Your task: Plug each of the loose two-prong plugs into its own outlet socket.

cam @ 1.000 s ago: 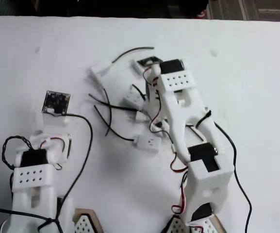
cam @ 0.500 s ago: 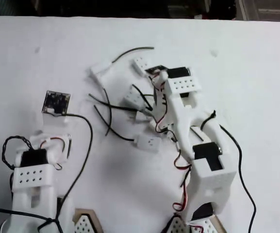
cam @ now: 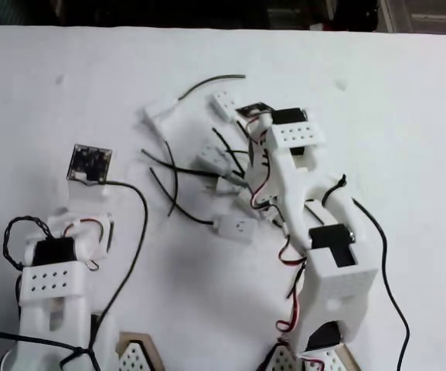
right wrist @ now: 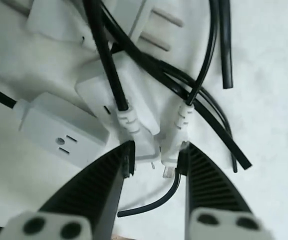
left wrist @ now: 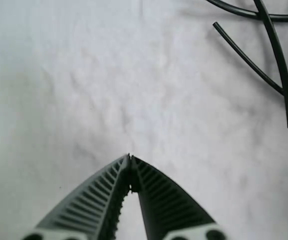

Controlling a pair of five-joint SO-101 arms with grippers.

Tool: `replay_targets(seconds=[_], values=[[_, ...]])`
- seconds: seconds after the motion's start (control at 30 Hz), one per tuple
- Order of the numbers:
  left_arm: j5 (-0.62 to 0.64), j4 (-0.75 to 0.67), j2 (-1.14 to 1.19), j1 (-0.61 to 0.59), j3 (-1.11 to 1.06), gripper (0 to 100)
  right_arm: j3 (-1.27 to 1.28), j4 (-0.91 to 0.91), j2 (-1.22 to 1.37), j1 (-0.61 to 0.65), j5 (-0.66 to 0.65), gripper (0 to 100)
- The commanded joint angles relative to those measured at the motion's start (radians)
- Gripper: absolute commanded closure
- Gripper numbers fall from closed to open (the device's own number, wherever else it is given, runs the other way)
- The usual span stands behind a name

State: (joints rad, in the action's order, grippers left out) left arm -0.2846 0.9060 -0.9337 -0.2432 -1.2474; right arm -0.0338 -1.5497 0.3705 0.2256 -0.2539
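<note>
The left arm (cam: 51, 290), white with red and black wiring, sits folded in the lower left of the high view. The left gripper (left wrist: 130, 170) has its dark ribbed fingers pressed together, tips touching. The right arm (cam: 315, 232) stretches from the bottom edge, right of centre, up toward the middle of the frame. The right gripper (right wrist: 156, 156) points downward, its dark ribbed fingers parted.

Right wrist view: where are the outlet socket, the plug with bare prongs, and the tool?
outlet socket (right wrist: 64, 135), right wrist view, on its slotted face.
plug with bare prongs (right wrist: 144, 22), right wrist view, on its body.
right tool (right wrist: 156, 155), right wrist view, midway between its fingertips.
</note>
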Motion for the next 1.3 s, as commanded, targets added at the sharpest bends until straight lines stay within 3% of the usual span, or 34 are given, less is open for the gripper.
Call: replay_targets(seconds=[0.0,0.4,0.53,0.73,1.07,1.27], values=[[-0.008,-0.015,-0.019,0.001,0.003,98,0.005,0.007,0.007,0.021,0.000,85.4],[-0.008,-0.015,-0.019,0.001,0.003,98,0.009,-0.051,0.016,0.117,0.051,85.4],[-0.008,-0.015,-0.019,0.001,0.003,98,0.009,-0.051,0.008,0.119,0.052,85.9],[-0.008,-0.015,-0.019,0.001,0.003,98,0.006,-0.048,0.008,0.114,0.051,98.1],[-0.008,-0.015,-0.019,0.001,0.003,98,0.009,-0.148,-0.176,0.079,0.046,98.1],[-0.008,-0.015,-0.019,0.001,0.003,98,0.123,-0.124,-0.206,0.004,-0.095,98.1]])
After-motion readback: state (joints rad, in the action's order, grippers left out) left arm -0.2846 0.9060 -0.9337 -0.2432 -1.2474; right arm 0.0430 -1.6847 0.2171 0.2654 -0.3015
